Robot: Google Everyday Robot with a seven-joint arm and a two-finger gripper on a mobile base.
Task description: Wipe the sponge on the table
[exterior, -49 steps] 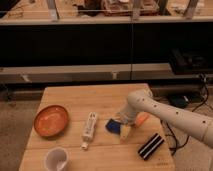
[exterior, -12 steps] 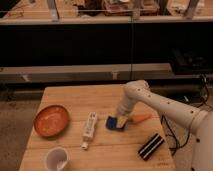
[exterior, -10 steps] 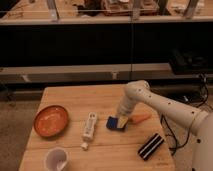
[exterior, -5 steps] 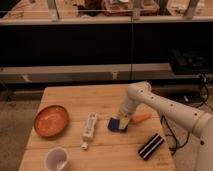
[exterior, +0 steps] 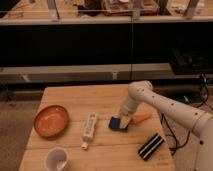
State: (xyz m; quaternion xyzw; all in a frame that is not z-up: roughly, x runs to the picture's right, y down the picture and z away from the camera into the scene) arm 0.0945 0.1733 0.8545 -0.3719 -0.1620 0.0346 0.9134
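The dark-blue sponge lies on the light-wood table, just right of the table's middle. My gripper comes down on the sponge from the upper right, at the end of the white arm, and sits right at the sponge's right end. The arm does not hide the contact between them. A small orange carrot-shaped piece lies right beside the gripper on its right.
A white remote lies left of the sponge. An orange bowl sits at the left, a white cup at the front left, a black-and-white striped bar at the front right. Dark shelving stands behind the table.
The sponge and gripper slid a little right over the last second. The other objects stayed put.
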